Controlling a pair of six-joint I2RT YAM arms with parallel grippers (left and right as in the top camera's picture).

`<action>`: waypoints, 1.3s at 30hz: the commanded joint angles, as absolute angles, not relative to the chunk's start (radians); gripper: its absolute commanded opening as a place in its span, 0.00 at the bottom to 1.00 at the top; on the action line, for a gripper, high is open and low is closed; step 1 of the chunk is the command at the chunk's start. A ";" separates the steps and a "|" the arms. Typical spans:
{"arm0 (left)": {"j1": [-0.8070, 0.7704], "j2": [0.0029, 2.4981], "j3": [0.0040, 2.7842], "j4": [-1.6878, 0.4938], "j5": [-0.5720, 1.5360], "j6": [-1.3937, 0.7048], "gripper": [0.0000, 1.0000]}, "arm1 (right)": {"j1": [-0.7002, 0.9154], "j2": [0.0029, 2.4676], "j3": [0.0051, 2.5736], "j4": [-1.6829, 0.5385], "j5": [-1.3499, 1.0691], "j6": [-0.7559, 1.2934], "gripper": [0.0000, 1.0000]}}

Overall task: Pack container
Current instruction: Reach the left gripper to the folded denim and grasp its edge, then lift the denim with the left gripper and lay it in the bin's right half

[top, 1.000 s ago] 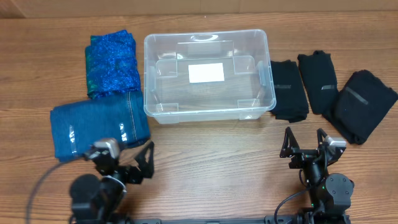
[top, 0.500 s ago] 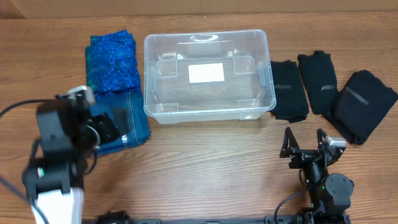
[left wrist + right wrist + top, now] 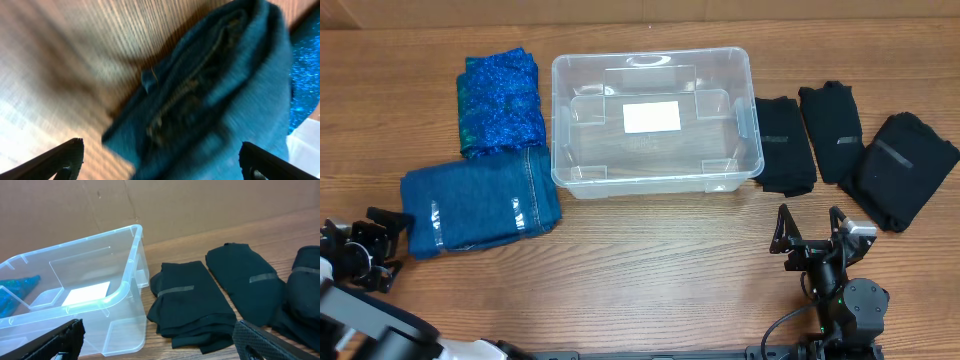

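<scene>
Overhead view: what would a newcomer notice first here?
The clear empty container sits centre-back on the wooden table. Folded jeans and a sparkly blue cloth lie to its left, three folded black garments to its right. The open left end effector is beside the jeans.

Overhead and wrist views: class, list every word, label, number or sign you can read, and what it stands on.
None can be read.
The white label on the container base shows no legible writing in any view.
The pale strips on the black garments carry no visible lettering.
</scene>
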State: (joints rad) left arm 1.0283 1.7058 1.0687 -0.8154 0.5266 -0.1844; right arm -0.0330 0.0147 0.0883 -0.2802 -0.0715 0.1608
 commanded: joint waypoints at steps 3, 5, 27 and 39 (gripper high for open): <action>1.007 1.794 1.085 -0.696 0.624 -0.066 1.00 | -0.037 0.006 0.085 -0.274 -0.070 0.160 1.00; 0.976 1.814 1.085 -0.657 0.654 -0.032 1.00 | -0.037 0.006 0.085 -0.274 -0.070 0.160 1.00; 0.771 1.873 1.145 -0.712 0.582 -0.075 0.04 | -0.037 0.006 0.085 -0.274 -0.070 0.160 1.00; 0.771 1.387 1.367 -0.953 0.822 -0.196 0.04 | -0.037 0.006 0.085 -0.274 -0.070 0.160 1.00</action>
State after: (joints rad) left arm 0.7719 1.5227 1.2331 -0.9169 0.6018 -0.1131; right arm -0.0330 0.0147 0.0883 -0.2810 -0.0715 0.1604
